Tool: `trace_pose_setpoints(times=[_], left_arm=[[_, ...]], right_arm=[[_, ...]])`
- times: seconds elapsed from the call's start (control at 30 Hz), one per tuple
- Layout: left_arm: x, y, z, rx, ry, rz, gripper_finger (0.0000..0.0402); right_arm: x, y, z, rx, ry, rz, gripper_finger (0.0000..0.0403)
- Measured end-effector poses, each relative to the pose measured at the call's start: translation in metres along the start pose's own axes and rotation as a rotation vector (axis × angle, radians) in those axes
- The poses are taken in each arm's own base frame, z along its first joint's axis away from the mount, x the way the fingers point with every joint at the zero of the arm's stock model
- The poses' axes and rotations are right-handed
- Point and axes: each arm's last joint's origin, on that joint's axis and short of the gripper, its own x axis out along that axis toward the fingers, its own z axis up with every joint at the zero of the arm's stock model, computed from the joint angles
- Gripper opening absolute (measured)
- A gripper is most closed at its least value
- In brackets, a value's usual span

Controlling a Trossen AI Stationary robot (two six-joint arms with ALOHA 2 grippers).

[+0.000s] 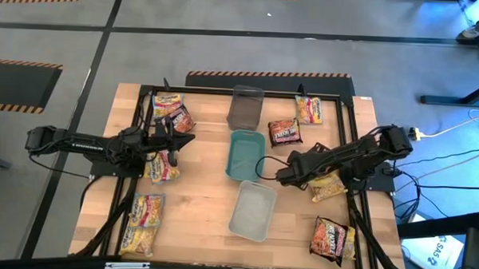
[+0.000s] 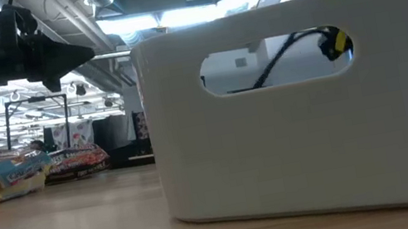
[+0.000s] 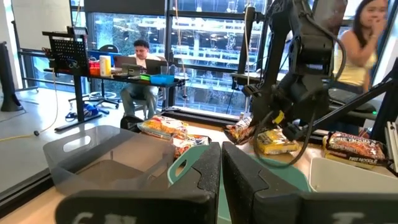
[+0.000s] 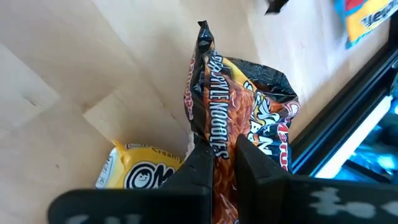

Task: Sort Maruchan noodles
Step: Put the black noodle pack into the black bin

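Right wrist view: dark noodle packet (image 4: 239,106) pinched between right claw (image 4: 222,163) fingers.

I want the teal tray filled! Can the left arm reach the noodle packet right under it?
Probably yes: the yellow packet lies uncovered below the shut left gripper, with nothing between them.

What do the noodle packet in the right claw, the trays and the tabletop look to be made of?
The dark packet pinched in the right gripper looks like thin glossy plastic film: it creases and glints. The teal tray, grey tray and white tray seem moulded plastic, smooth, the grey one see-through. The table looks like pale wood, with visible grain.
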Motion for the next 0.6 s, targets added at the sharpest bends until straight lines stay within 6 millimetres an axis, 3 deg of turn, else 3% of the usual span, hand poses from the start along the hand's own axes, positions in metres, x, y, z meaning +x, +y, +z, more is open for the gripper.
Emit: trace_pose_setpoints(times=[0.23, 0.43, 0.6], left_arm=[[0.0, 0.002, 0.0, -0.012, -0.007, 0.072, 0.0026], [0.0, 0.003, 0.001, -0.115, -0.012, 0.099, 0.0108], [0.006, 0.001, 0.009, -0.187, -0.019, 0.094, 0.0178]], right_arm=[[-0.025, -0.018, -0.012, 0.02, -0.128, 0.073, 0.001], [-0.047, -0.028, -0.024, 0.02, -0.361, 0.097, 0.0009], [-0.058, -0.022, -0.022, -0.062, -0.583, 0.052, 0.0008]])
